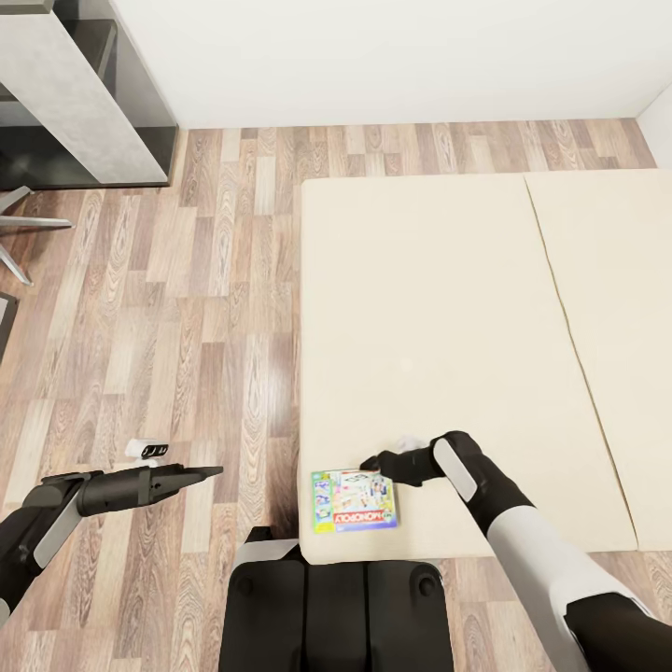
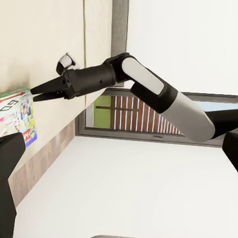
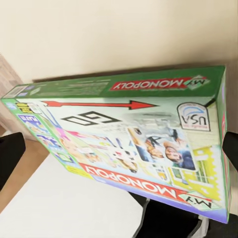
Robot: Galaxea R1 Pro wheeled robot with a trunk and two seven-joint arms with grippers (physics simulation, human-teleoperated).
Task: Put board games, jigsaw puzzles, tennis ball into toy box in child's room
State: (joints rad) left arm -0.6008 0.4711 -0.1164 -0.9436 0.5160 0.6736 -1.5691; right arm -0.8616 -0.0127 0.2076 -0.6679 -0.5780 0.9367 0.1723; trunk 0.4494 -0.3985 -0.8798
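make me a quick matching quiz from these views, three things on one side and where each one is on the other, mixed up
Things:
1. green-bordered Monopoly game box
2. left pincer
3. grey cabinet unit

Places:
A. over the wood-plank floor beside the bed
B. against the far wall, to the left of the bed
C. flat on the beige mattress, at its near corner

Pairs: 1-C, 2-A, 3-B

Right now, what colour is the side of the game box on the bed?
Green, with a red Monopoly label; the game box shows it best in the right wrist view.
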